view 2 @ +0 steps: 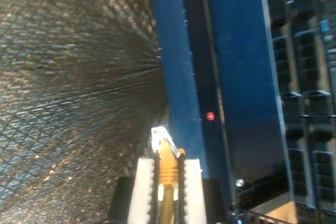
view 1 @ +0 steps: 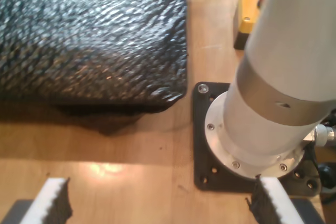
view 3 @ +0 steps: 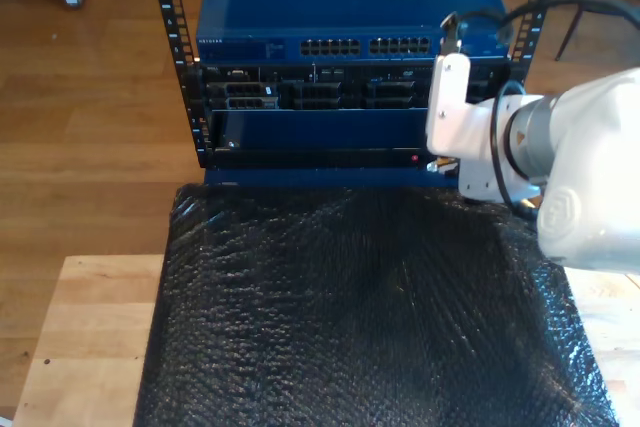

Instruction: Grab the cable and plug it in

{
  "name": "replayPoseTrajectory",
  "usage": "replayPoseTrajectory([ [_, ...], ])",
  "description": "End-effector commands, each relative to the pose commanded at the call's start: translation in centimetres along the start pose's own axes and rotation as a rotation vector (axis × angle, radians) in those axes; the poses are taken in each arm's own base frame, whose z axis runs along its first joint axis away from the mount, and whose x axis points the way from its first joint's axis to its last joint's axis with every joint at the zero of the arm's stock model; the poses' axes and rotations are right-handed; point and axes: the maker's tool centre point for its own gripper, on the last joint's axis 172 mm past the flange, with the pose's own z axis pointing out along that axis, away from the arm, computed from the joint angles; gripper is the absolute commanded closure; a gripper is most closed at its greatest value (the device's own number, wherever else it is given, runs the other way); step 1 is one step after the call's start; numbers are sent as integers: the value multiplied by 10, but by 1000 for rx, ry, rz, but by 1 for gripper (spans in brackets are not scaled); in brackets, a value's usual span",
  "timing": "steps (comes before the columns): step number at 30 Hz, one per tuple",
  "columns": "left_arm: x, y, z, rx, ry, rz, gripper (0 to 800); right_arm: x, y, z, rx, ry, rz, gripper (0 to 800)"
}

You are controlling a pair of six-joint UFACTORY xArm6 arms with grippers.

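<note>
Below, black mat [view 3: 370,317] is covering the table [view 3: 90,337], my second gripper [view 2: 168,182] clamping the cable [view 2: 167,163], my first gripper [view 1: 157,203] gaping.

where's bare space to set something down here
Most of the black bubble-wrap mat is bare, up to the rack. Bare wood flanks it at the exterior view's left. It's crowded by the rack's front, where my second gripper holds the cable.
</note>
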Motion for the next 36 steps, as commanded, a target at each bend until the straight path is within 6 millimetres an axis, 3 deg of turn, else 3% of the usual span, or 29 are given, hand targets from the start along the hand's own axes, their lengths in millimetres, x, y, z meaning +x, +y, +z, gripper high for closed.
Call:
replayPoseTrajectory([
  [5,-5,19,11,-42,-21,6,1,-4,-5,7,12,-8,3,800],
  [13,-34,47,40,-113,-138,70,1,-8,-9,12,6,-17,0,800],
  [19,-59,53,55,-118,-243,82,1,-12,-16,17,21,-24,1,800],
  [26,-71,62,70,-145,-262,98,1,-14,-20,19,27,-27,0,800],
  [31,-72,65,69,-144,-267,162,1,-14,-17,19,13,-28,-1,800],
  [36,-72,69,83,-155,-240,302,1,-16,-19,23,21,-32,-1,800],
])
